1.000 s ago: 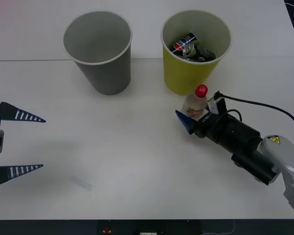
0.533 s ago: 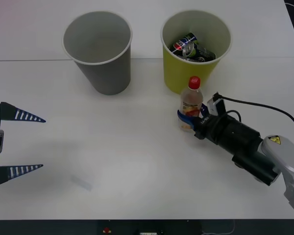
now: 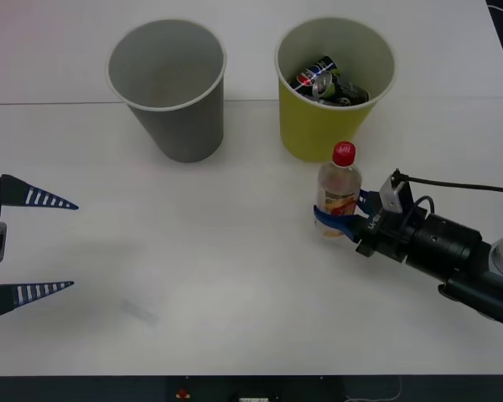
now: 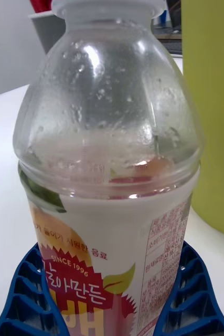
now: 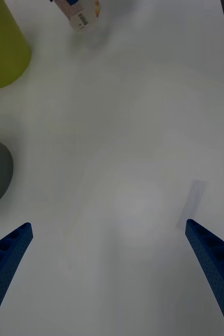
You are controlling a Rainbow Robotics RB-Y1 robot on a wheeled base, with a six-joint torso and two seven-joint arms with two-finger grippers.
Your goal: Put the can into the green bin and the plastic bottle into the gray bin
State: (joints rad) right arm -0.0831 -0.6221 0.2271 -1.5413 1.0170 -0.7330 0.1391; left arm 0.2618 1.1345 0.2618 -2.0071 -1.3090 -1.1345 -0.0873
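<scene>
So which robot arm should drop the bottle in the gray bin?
Probably the right: its pincer already grips the upright plastic bottle. The left pincer sits open and empty at the table's left edge, though nearer the gray bin.

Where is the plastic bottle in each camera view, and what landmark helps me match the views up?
Front view: the plastic bottle stands upright right of centre, held in the right gripper, just in front of the green bin.
Right wrist view: it is seen close up, between the blue fingers.
Left wrist view: its lower end pokes in at the top edge.
Shared landmark: the green bin beside it.
</scene>
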